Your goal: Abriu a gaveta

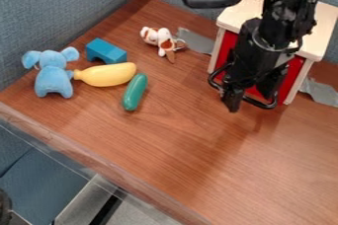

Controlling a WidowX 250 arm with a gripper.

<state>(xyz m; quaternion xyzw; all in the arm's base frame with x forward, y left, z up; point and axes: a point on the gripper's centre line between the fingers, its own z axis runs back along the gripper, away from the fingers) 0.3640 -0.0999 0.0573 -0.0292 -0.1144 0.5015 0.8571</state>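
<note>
My black gripper hangs at the right, in front of the small wooden cabinet. Its two fingers stand apart, low by the black bar handle of the drawer. The red drawer front sits between the cabinet's pale wooden sides and looks closed. The gripper and arm cover the middle of the drawer front and part of the handle. Whether the fingers touch the handle, I cannot tell.
On the brown table at the left are a blue elephant toy, a blue block, a yellow banana-like toy and a green toy. A brown-white plush lies left of the cabinet. Grey tape flanks the cabinet.
</note>
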